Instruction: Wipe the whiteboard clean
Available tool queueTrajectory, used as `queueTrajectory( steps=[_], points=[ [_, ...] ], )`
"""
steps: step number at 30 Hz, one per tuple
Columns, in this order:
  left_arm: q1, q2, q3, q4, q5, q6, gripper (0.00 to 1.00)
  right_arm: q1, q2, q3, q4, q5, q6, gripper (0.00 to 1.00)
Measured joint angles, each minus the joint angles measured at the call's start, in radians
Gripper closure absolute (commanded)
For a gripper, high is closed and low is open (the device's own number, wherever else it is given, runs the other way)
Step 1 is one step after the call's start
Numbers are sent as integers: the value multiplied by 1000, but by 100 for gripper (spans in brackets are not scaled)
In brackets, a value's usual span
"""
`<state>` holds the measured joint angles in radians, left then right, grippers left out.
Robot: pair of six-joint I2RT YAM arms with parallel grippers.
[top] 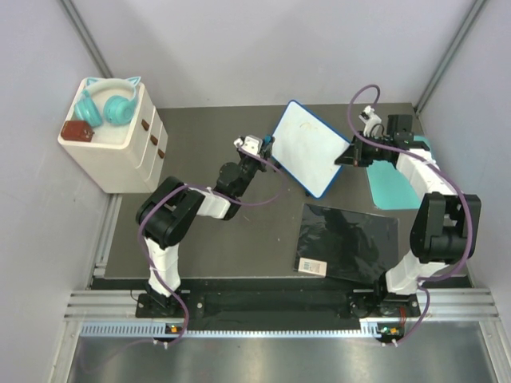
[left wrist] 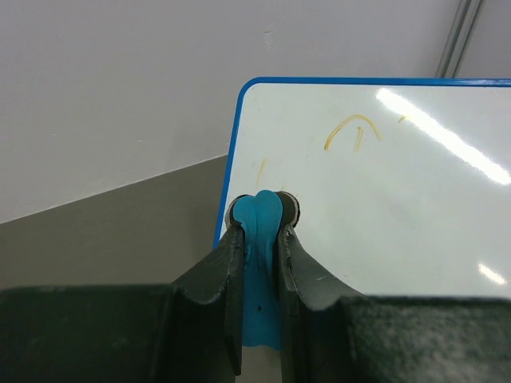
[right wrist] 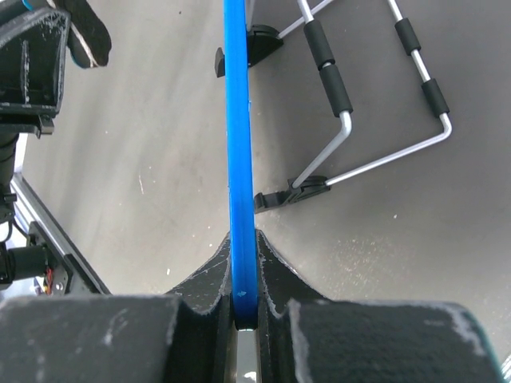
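The whiteboard (top: 307, 152) stands tilted up off the table (top: 200, 136) near the far middle, between the two arms. It is a small white rectangle with a thin blue rim and rounded corners. In the left wrist view its face (left wrist: 383, 207) is glossy and catches bright streaks of light. It carries faint yellow marks (left wrist: 353, 128): an arch with a short stroke under it, and a thin line nearer the left edge.

The right gripper (top: 349, 157) is closed tight on the board's right edge. Seen edge-on from the right wrist, the blue rim (right wrist: 237, 120) runs straight out from between its fingers (right wrist: 243, 263). Behind the board a folding wire stand (right wrist: 359, 120) with black sleeves and black feet (right wrist: 275, 199) rests on the table.

The left gripper (top: 262, 146) sits at the board's left edge, pinched shut on a blue pad (left wrist: 259, 239) whose rounded tip sticks out past the fingertips. The tip lies over the board's lower left corner; whether it touches cannot be told.

A black sheet (top: 347, 239) lies nearer the arms, and a teal mat (top: 391, 187) is under the right arm.
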<state>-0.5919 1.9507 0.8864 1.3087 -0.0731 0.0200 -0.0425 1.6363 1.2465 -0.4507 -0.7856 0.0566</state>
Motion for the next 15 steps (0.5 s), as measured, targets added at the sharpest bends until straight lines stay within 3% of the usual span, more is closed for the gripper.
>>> queueTrajectory(
  steps=[10,15],
  points=[
    [-3,8,-4,0,27,-11,100,-16,11,2,40,5,40,100],
    [-8,25,-4,-1,32,-14,100,-25,61,98,29,23,40,100]
  ],
)
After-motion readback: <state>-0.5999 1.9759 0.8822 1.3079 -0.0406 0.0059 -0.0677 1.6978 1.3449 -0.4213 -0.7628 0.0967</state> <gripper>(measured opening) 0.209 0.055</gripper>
